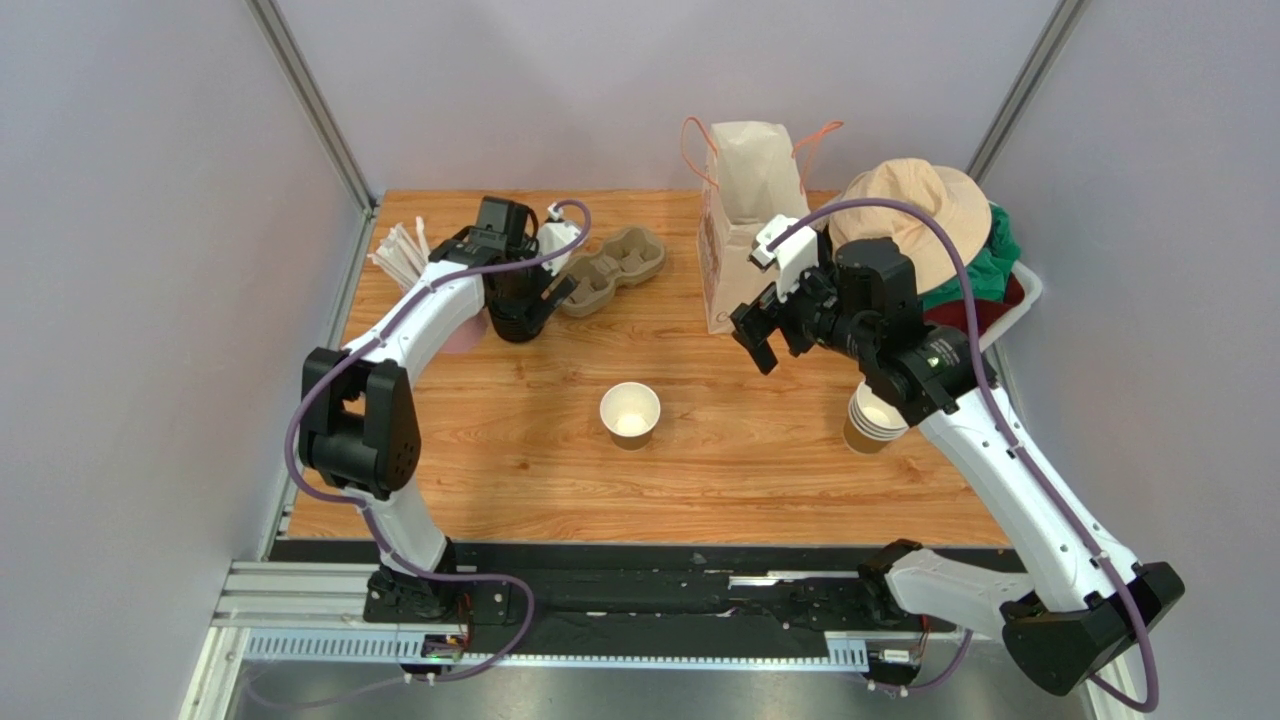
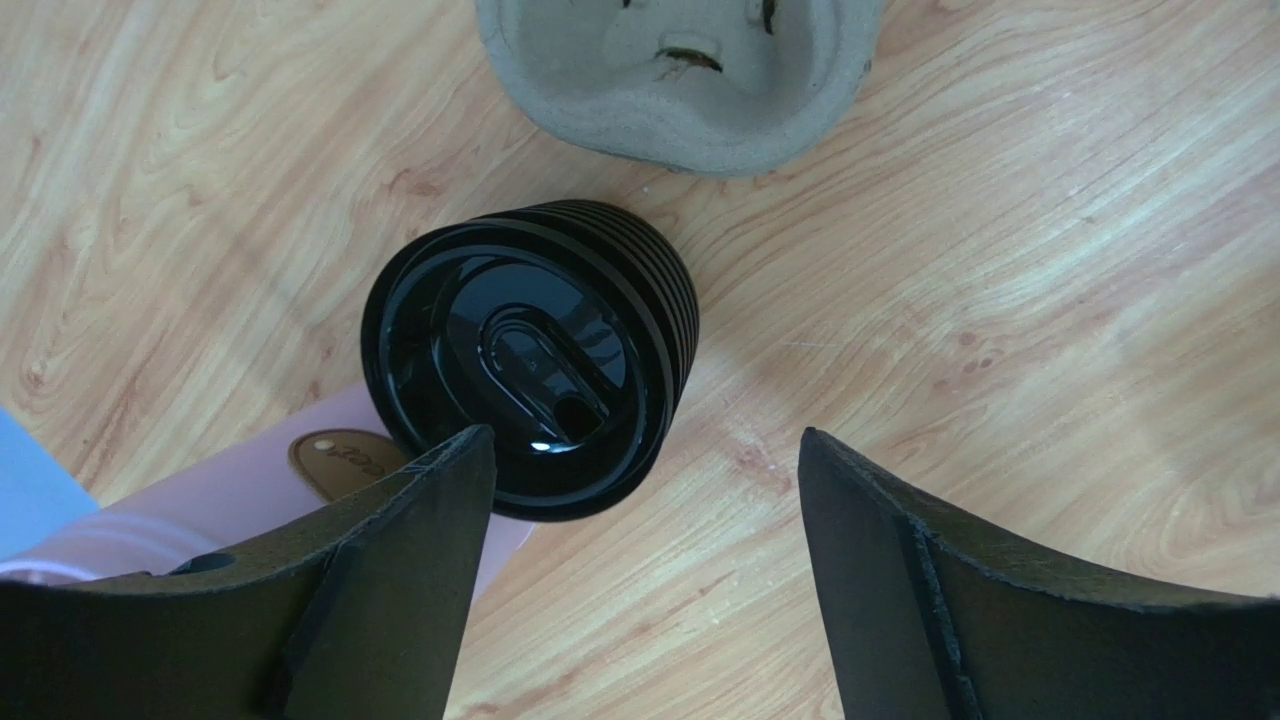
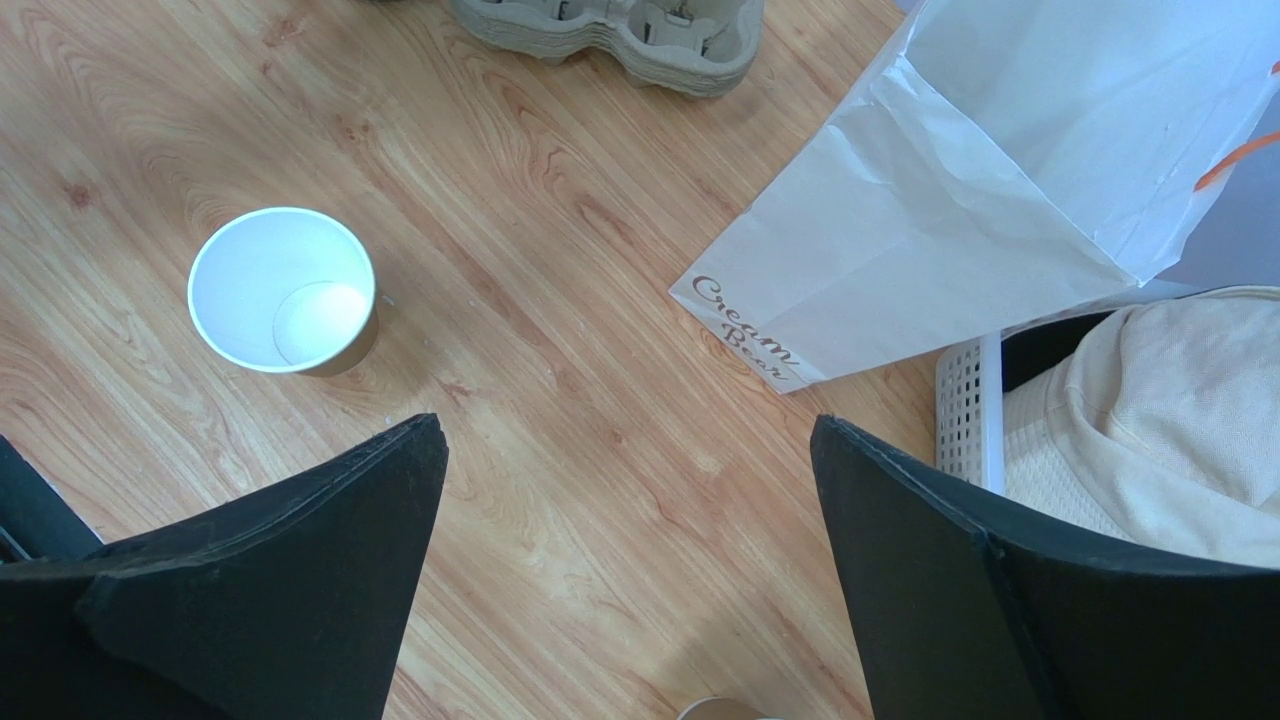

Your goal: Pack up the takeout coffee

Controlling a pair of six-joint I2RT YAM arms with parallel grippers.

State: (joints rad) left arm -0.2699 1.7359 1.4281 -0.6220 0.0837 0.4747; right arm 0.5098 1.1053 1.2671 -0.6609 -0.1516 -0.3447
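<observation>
The wooden table (image 1: 721, 480) fills the middle of the top view. The left arm (image 1: 398, 338) reaches toward its upper left. The right arm (image 1: 1007, 465) rises from the lower right toward the upper middle.

A white paper bag (image 1: 751, 225) stands upright at the top centre. Its printed side shows at the upper right of the right wrist view (image 3: 1022, 180). To the right of it a tan hat (image 1: 909, 203) lies over green cloth (image 1: 984, 263) in a white basket (image 3: 969, 405).

A pulp cup carrier (image 1: 616, 267) lies left of the bag. A bundle of white sticks (image 1: 398, 252) sits at the table's upper left edge. A stack of brown cups (image 1: 872, 420) stands at mid right, partly under the right arm.

The left gripper (image 1: 519, 315) hangs over a stack of black lids (image 2: 526, 360) with its jaws spread and empty. In the wrist view one finger (image 2: 406, 570) overlaps the stack's rim. Whether it touches cannot be told.

The right gripper (image 1: 766, 333) hovers just in front of the bag, parted and holding nothing.

The paper cup (image 1: 630, 413) stands upright and lidless at the table's centre, well apart from both grippers. Its white inside shows at the left of the right wrist view (image 3: 283, 293).
</observation>
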